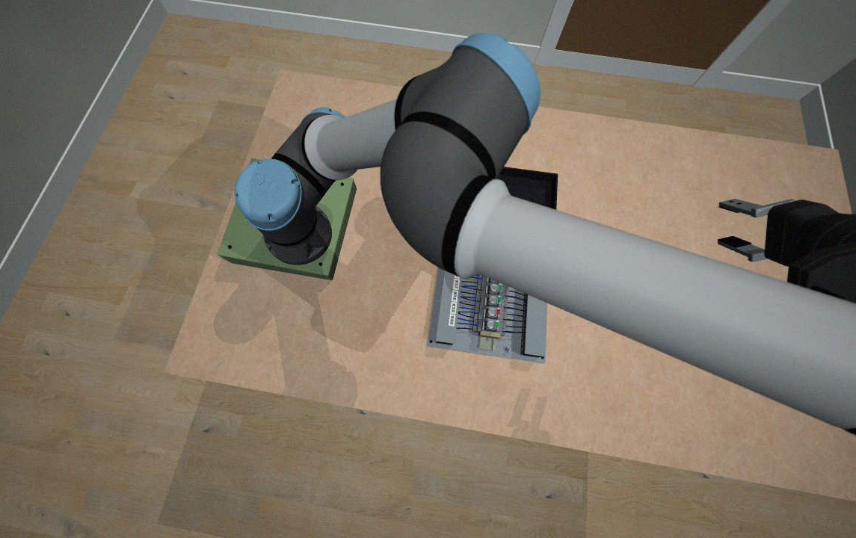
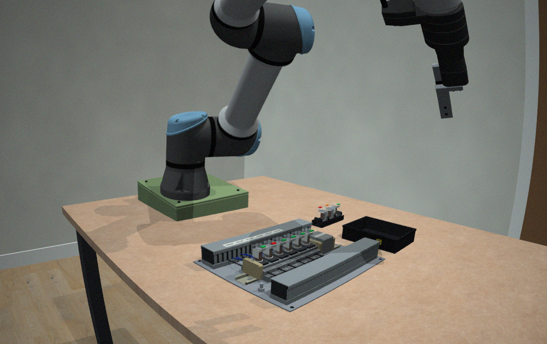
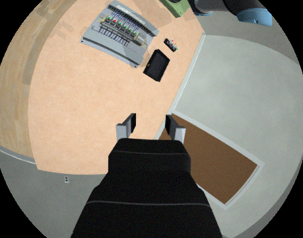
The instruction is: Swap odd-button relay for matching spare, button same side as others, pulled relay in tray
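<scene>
The relay with the red button stands second from the near end of a socket row in the exterior view; the row's other relays have green buttons. The spare holder stands behind the panel with three relays: a red-button one, an orange-button one and a green-button one. The black tray is empty. My gripper is open and empty, high above the table and far from the relays. The arm hides the holder and part of the row in the top view.
Grey wire ducts flank the socket row on the panel plate. A beige end block stands at the row's near end, and a grey terminal block at its far end. The tray stands between the panel and the holder's side of the table.
</scene>
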